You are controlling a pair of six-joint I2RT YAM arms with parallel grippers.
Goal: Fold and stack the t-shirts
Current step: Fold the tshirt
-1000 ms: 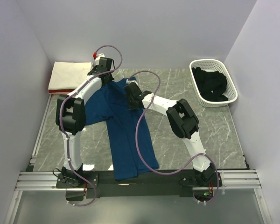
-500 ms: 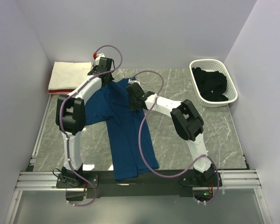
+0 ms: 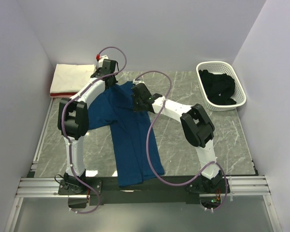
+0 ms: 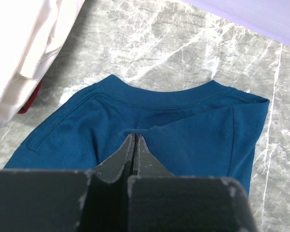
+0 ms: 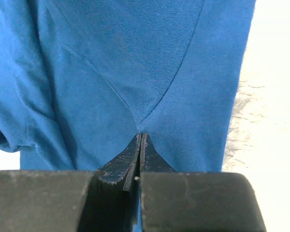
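The navy blue t-shirt (image 3: 130,140) lies spread lengthwise on the marble table, collar at the far end. My left gripper (image 4: 134,136) is shut, pinching a pucker of blue cloth just below the collar (image 4: 159,99). My right gripper (image 5: 140,135) is shut too, and creases in the blue cloth (image 5: 135,72) run into its tips. From above, the left gripper (image 3: 108,82) sits at the collar's left side and the right gripper (image 3: 137,101) at the shirt's upper right. A cream-white folded t-shirt (image 3: 72,77) rests on a pink-red one (image 4: 31,99) at the back left.
A white lattice basket (image 3: 221,64) at the back right holds a black t-shirt (image 3: 220,89). Grey walls close in the table on three sides. A metal rail (image 3: 145,186) runs along the near edge, where the shirt's hem reaches.
The right gripper has closed on the blue cloth, and its arm has lifted slightly. The left arm has not moved.
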